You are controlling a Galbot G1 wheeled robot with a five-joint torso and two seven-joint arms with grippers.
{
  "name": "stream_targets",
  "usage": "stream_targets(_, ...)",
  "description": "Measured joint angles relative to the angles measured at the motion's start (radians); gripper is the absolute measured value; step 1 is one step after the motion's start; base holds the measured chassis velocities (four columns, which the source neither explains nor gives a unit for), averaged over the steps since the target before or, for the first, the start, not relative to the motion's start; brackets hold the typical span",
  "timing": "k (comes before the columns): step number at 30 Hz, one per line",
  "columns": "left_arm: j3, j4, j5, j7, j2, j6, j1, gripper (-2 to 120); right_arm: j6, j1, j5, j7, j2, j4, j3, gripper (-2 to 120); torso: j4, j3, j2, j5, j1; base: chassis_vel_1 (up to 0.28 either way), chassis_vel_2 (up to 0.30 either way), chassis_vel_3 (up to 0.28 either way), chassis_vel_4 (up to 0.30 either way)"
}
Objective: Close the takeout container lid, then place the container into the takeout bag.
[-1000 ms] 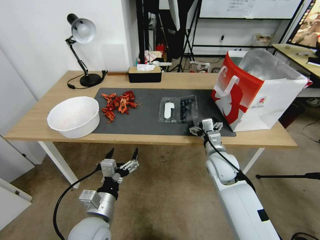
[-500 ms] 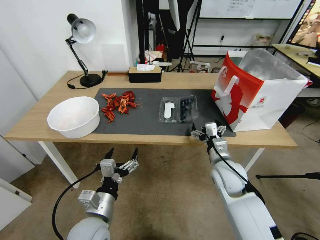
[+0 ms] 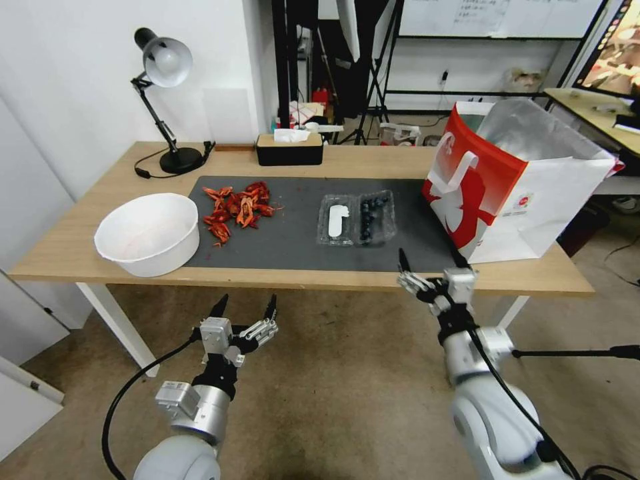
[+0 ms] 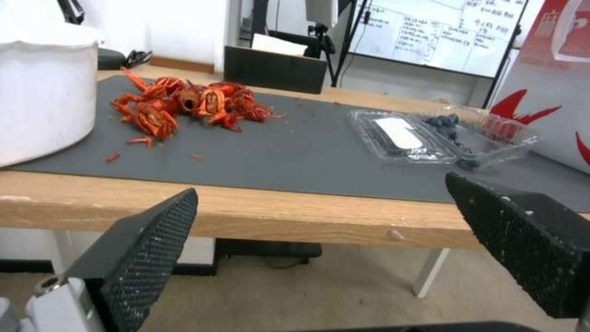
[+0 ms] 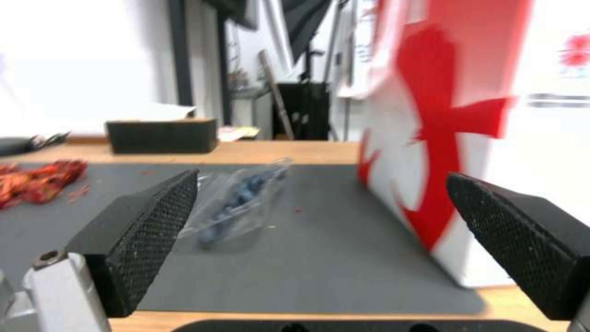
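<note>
The right gripper [image 3: 430, 259] is hovering with fingers spread wide at the table's front edge, near the large red-and-white paper takeout bag [image 3: 513, 187]. The left gripper [image 3: 245, 305] is hanging spread apart in front of the wooden table [image 3: 67, 247]. The small clear plastic clamshell container [image 3: 377, 215] of dark berries is lying flat on the dark grey mat [image 3: 293, 233], its white-labelled clear lid [image 3: 337, 220] folded open beside it.

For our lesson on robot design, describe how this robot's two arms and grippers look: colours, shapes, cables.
Both arms have glossy white rounded shells with silver metal wrist cylinders. A black cable runs along each arm. The left gripper and right gripper each carry two black, wedge-shaped fingers with a fine dimpled grip texture, mounted on silver and white blocks.
</note>
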Motion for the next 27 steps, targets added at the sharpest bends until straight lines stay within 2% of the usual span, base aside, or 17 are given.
stream_targets(6,-0.003,-0.006,-0.008,0.012,0.013,-0.004,0.007,100,0.194,-0.121,-0.043,0.002,0.049,-0.037,0.042,100,0.0001,0.000,0.000,0.0001,0.000,0.000,0.000,0.000,0.000)
stream_targets(9,-0.004,-0.008,-0.009,0.016,0.016,-0.003,0.008,100,0.225,-0.154,-0.045,-0.008,0.068,-0.054,0.053,100,0.0001,0.000,0.000,-0.0001,0.000,0.000,0.000,0.000,0.000)
stream_targets(16,-0.002,0.008,-0.006,0.016,0.016,-0.001,0.003,100,0.261,-0.176,-0.055,-0.026,0.096,-0.090,0.049,100,0.0001,0.000,0.000,0.0000,0.000,0.000,0.000,0.000,0.000)
stream_targets(27,-0.001,0.015,-0.025,0.003,0.023,0.001,-0.013,100,0.257,-0.157,-0.065,-0.040,0.098,-0.099,0.029,100,0.0003,0.000,0.000,0.0000,0.000,0.000,0.000,0.000,0.000)
